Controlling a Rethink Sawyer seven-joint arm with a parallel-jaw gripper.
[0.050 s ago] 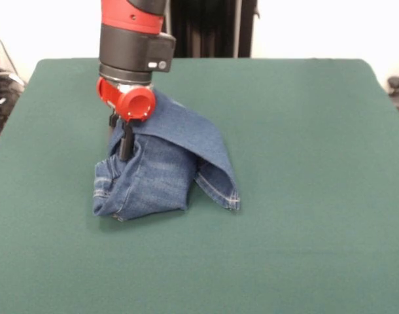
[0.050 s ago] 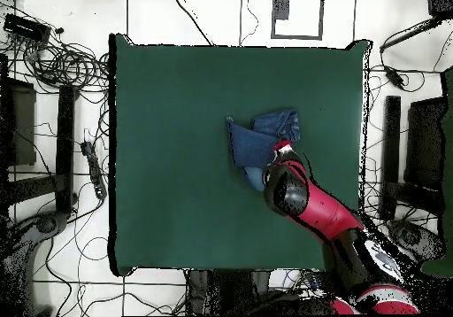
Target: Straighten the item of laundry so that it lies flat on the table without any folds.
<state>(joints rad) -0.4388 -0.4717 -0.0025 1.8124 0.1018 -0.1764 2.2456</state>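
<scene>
The item of laundry (image 1: 161, 175), blue denim jeans, stands bunched up in a tent shape left of the middle of the green table (image 1: 304, 131). My gripper (image 1: 125, 145) comes down onto its upper left part. One black finger (image 1: 126, 140) shows against the denim, and the cloth hangs from there, so the gripper looks shut on it. A hemmed leg end (image 1: 220, 186) drapes down to the right and touches the table. In the overhead view the jeans (image 2: 249, 142) lie crumpled beside the red arm (image 2: 311, 209), which hides the gripper.
Green cloth stretches wide on every side of the jeans (image 2: 177, 172). Off the table, cables (image 2: 62, 65) and dark stands (image 2: 416, 145) crowd the floor around its edges.
</scene>
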